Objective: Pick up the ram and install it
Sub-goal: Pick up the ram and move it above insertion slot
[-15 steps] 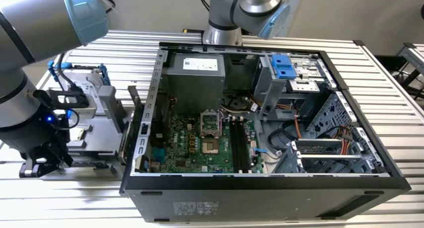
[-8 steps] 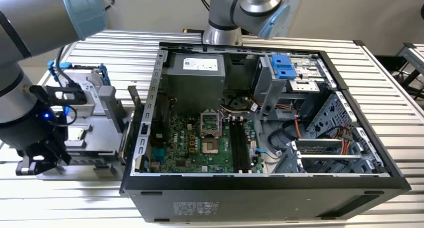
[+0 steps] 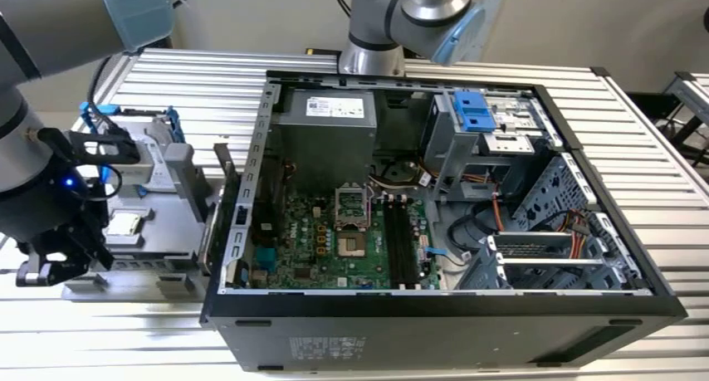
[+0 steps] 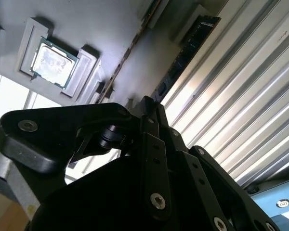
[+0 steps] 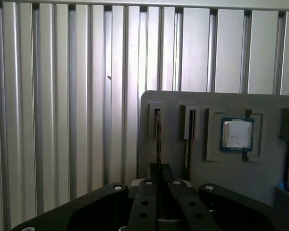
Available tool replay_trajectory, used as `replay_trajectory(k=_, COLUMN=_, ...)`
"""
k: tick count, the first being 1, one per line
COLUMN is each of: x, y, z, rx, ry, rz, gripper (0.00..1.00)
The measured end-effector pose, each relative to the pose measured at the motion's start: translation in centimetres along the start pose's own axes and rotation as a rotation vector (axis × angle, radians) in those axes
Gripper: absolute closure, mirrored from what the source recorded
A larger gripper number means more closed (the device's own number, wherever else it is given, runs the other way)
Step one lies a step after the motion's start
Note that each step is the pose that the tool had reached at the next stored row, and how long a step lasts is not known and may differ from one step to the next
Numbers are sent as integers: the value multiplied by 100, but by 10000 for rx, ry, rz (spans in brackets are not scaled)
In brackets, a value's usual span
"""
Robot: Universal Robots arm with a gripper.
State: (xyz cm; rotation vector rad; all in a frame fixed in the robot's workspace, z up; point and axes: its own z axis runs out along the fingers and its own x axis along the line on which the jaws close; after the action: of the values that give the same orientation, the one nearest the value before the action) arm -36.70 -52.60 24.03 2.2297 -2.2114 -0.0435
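Pick-up step in hand: the end effector (image 5: 159, 168) appears clenched on the middle of the ram (image 5: 158, 139), which is raised just above its slot in the gray holder (image 5: 173, 98) directly ahead, with the neighboring stick (image 5: 189, 139) just beside it.

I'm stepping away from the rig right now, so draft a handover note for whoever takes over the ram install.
Gripper: down at the grey tray, closed on the ram.
Ram: in the gripper, raised just above its slot on the same tray as the CPU chip.
Done: ram lifted out of its slot.
Left: ram not yet in the open computer case.
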Motion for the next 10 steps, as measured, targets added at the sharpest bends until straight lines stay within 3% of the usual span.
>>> replay_trajectory(k=10, x=-4, y=4, z=-187, rx=0, ry=2, rz=0, gripper=100)
